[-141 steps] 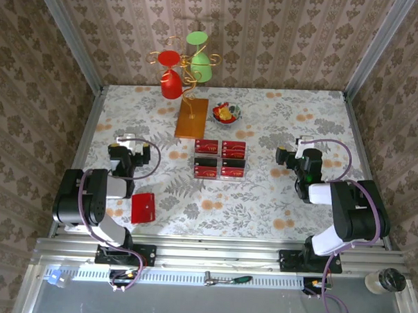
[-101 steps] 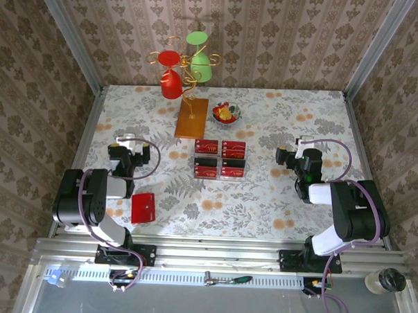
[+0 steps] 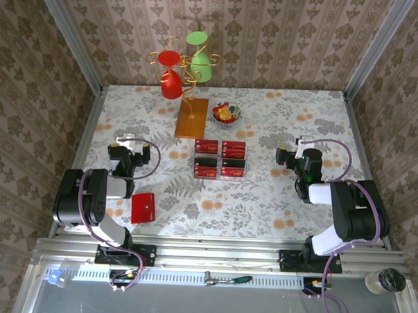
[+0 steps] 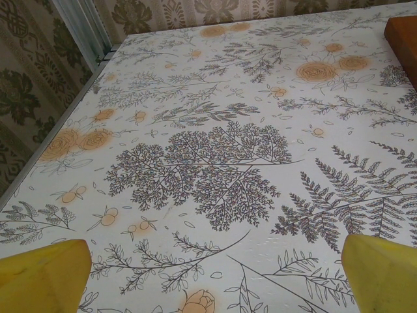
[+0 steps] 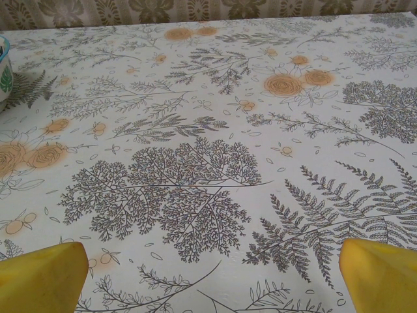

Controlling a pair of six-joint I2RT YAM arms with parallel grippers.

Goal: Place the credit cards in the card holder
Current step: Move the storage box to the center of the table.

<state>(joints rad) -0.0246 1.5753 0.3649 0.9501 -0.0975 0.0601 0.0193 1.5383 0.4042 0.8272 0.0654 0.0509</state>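
Left end effector (image 3: 124, 150) and right end effector (image 3: 301, 152) look small from above, their fingers too tiny to judge there. Several cards (image 3: 219, 159) stand in two columns mid-tabletop (image 3: 276, 201), between the two and well apart from both. The holder (image 3: 143, 208) lies flat beside the left arm, nearer the base than its end effector.

Left wrist: yellow fingertips (image 4: 42, 277) stand wide apart, cropped at the bottom corners, over patterned tabletop. A wooden corner (image 4: 402, 36) is cut off top right.

Right wrist: fingertips (image 5: 39, 277) are likewise spread. A bowl rim (image 5: 3, 65) peeks in at left.
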